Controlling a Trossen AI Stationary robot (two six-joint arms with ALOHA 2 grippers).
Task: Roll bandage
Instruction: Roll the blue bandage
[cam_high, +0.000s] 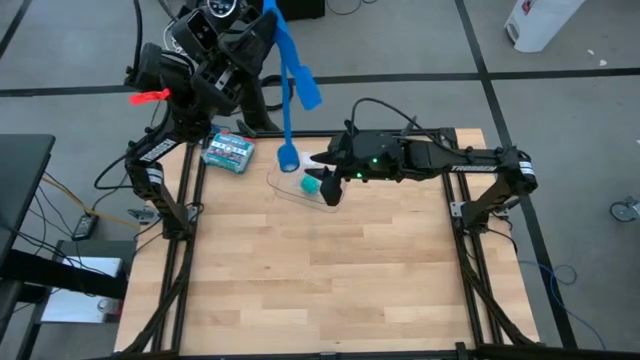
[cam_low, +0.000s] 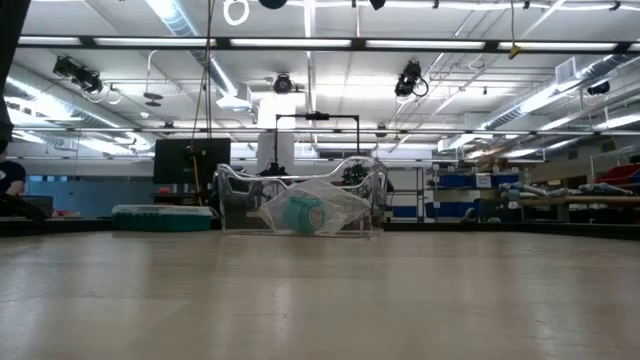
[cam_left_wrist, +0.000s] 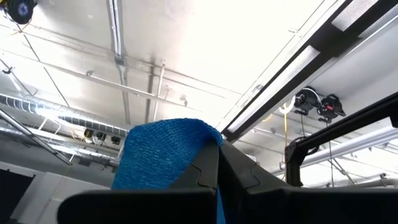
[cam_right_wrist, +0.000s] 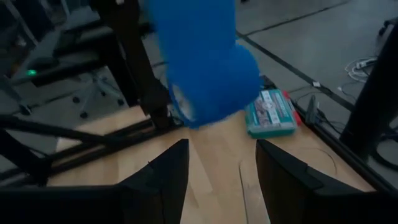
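Bandage (cam_high: 291, 62) hanging from raised left gripper (cam_high: 268, 12), roll end just inside the table's far edge
Left arm lifted high at the far-left corner, fingers (cam_left_wrist: 208, 171) pinched shut on the strip's top, tail draped down beside it. Right arm stretched level across the far side; right gripper (cam_high: 318, 160) spread, empty, just beside the blue roll, above a clear tray (cam_high: 290, 190) holding a teal roll (cam_high: 313, 184). Box (cam_high: 228, 151) near the left arm

Two black jointed arms (cam_high: 470, 160), black cables, green light on right wrist, red clip at left arm (cam_high: 190, 85)
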